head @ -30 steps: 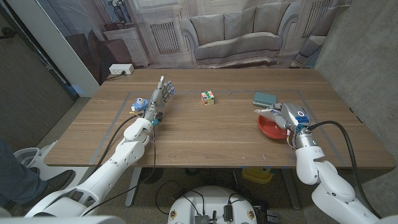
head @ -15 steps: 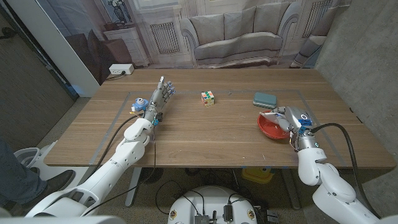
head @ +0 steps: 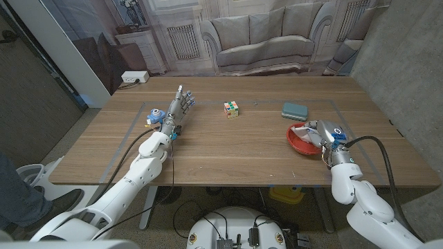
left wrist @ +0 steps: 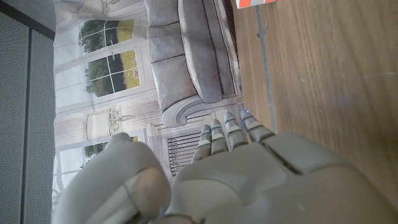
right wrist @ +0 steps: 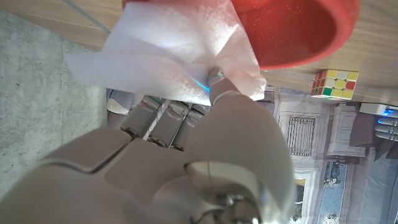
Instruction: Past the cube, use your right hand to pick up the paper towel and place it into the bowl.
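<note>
Right hand [head: 324,132] of mine pinches the paper towel [right wrist: 168,59], holding it over the red bowl [head: 302,142] at the table's [head: 228,152] right side. Left hand [head: 178,107] open, fingers apart. Cube [head: 231,108] sits mid-table, well apart.

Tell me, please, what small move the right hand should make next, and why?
Probably open the fingers and let go: the right hand pinches the paper towel right at the red bowl, with part of the towel already over its rim.
</note>
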Available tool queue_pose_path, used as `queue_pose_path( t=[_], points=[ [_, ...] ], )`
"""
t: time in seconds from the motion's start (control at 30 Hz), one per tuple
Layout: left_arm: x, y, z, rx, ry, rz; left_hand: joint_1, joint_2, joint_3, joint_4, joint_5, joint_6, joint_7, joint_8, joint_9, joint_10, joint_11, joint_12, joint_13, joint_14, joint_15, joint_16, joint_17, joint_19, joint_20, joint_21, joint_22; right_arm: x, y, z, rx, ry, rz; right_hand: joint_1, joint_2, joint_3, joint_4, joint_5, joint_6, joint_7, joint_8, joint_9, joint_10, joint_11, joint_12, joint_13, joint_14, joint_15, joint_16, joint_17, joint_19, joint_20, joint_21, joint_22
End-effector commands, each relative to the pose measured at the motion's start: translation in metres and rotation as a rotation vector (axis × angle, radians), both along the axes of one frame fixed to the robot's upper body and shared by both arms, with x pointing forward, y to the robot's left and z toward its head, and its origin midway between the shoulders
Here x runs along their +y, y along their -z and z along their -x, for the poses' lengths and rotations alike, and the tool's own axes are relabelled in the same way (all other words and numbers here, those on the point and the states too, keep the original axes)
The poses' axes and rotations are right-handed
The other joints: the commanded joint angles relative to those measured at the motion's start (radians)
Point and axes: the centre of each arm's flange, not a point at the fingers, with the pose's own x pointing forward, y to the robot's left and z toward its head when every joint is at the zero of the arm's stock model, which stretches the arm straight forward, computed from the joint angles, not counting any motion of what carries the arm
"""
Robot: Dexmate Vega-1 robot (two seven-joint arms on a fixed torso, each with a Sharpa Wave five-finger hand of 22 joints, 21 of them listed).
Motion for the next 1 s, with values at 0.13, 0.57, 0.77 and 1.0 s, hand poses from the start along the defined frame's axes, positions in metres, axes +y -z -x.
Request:
queue_pose_path(
  t=[0.13,0.57,0.77,1.0],
  points=[
    [0.001,-0.003,-0.002,-0.004,0.005,-0.001,0.005,0.007,-0.006,0.001,-0.003,0.008,0.003,-0.001,0.003,0.006,0.0,-0.004,0.002,0.011,0.001,-0.003,0.002,0.004,0.007,-0.001,0.006,0.007,0.005,-0.006,0.073,-0.002,-0.003,-0.003,0.006,-0.002,0.002,0.008,0.004,-0.003,-0.004,0.002,0.007,0.0,-0.001,0.005,0.002,-0.041,-0.004,0.004,-0.008,-0.125,0.007,0.002],
    [0.002,0.0,-0.002,0.001,0.008,0.001,0.006,0.008,-0.008,0.001,-0.003,0.008,0.003,-0.001,0.003,0.007,-0.001,-0.003,0.002,0.012,0.002,-0.002,0.002,0.003,0.006,-0.001,0.006,0.014,0.008,-0.01,0.109,-0.015,0.003,-0.005,0.008,-0.002,0.003,0.009,0.004,-0.003,-0.005,0.002,0.009,0.001,-0.003,0.005,0.0,-0.041,-0.006,0.005,-0.016,-0.125,0.013,-0.002],
    [0.003,0.002,-0.001,0.003,0.006,0.006,0.006,0.009,-0.008,0.001,-0.004,0.01,0.003,0.0,0.003,0.006,0.0,-0.004,0.002,0.011,0.001,-0.003,0.002,0.003,0.006,-0.001,0.006,0.015,0.008,-0.011,0.107,-0.017,0.007,-0.006,0.008,-0.003,0.003,0.01,0.005,-0.003,-0.006,0.002,0.01,0.001,-0.004,0.005,-0.001,-0.041,-0.007,0.005,-0.018,-0.125,0.016,-0.003],
    [0.004,0.004,0.0,0.001,0.005,0.011,0.006,0.009,-0.009,0.001,-0.004,0.01,0.003,0.0,0.003,0.007,0.001,-0.004,0.002,0.012,0.001,-0.003,0.002,0.003,0.006,-0.001,0.006,0.015,0.007,-0.007,0.108,-0.023,0.004,-0.03,-0.006,-0.015,0.01,0.01,-0.017,-0.007,-0.015,0.003,-0.009,0.004,-0.018,0.006,-0.03,-0.04,-0.025,0.001,-0.042,-0.119,0.024,-0.014]
  ],
)
